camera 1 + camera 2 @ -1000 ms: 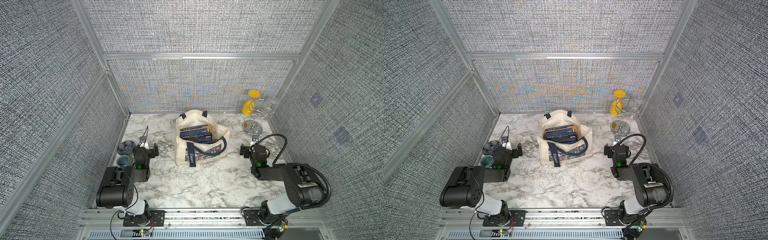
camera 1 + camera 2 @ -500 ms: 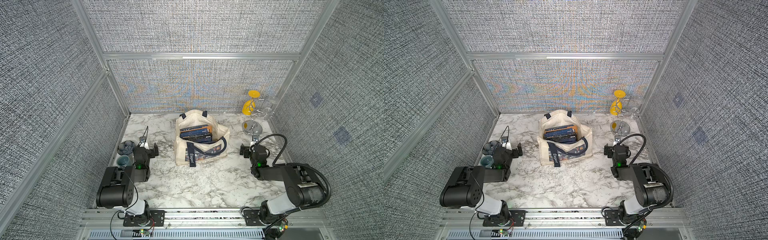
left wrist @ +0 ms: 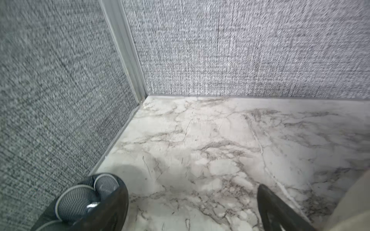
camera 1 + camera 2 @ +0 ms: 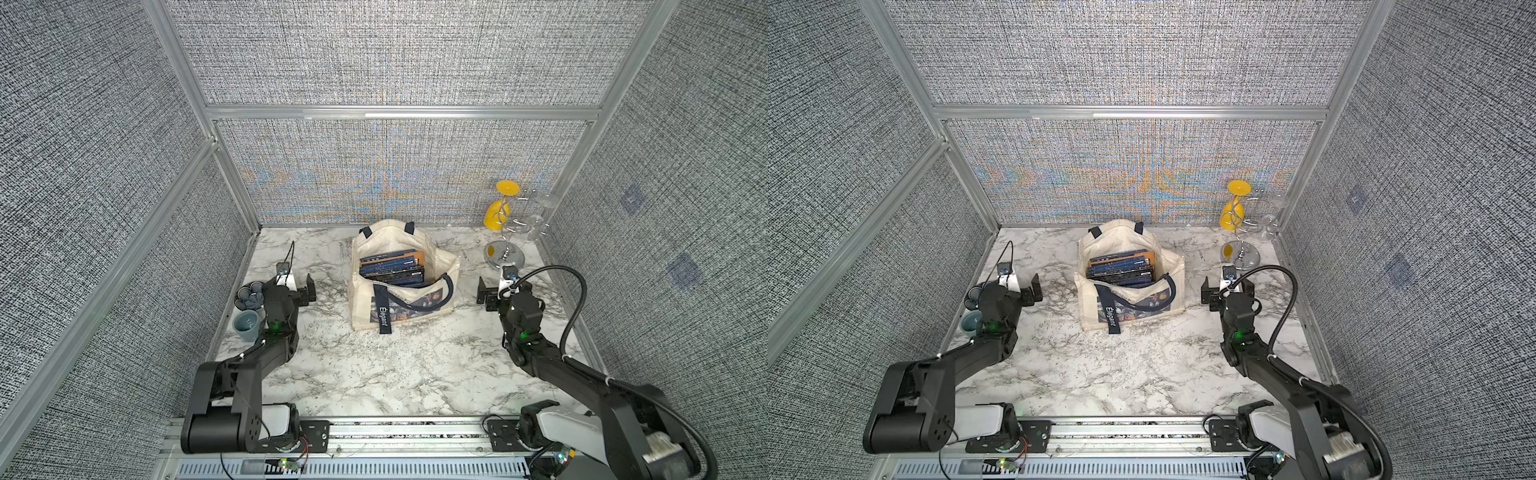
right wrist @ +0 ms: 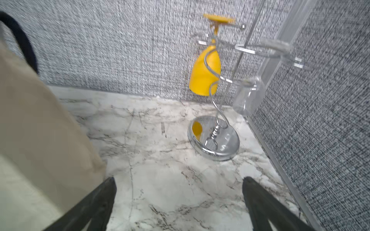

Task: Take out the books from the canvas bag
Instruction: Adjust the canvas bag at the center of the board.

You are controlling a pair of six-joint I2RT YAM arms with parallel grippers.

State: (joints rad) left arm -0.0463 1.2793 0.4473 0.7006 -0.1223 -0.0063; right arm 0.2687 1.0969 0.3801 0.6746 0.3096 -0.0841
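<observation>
The canvas bag (image 4: 415,286) (image 4: 1133,299) stands upright at the middle back of the marble table, mouth open, navy handles drooping over its front. Several dark navy books (image 4: 392,268) (image 4: 1121,268) stand inside it, their top edges showing. My left gripper (image 4: 297,283) (image 4: 1023,286) (image 3: 190,192) hangs open and empty to the bag's left, above bare marble. My right gripper (image 4: 494,291) (image 4: 1219,291) (image 5: 179,180) is open and empty on the bag's right, with the cream bag side (image 5: 40,130) close beside one finger.
A chrome glass rack (image 4: 505,255) (image 5: 214,140) holding a yellow glass (image 4: 496,214) (image 5: 205,74) and a clear glass (image 5: 248,96) stands at the back right corner. Dark ribbed cups (image 4: 249,291) (image 3: 86,198) and a blue-grey cup (image 4: 247,326) sit by the left wall.
</observation>
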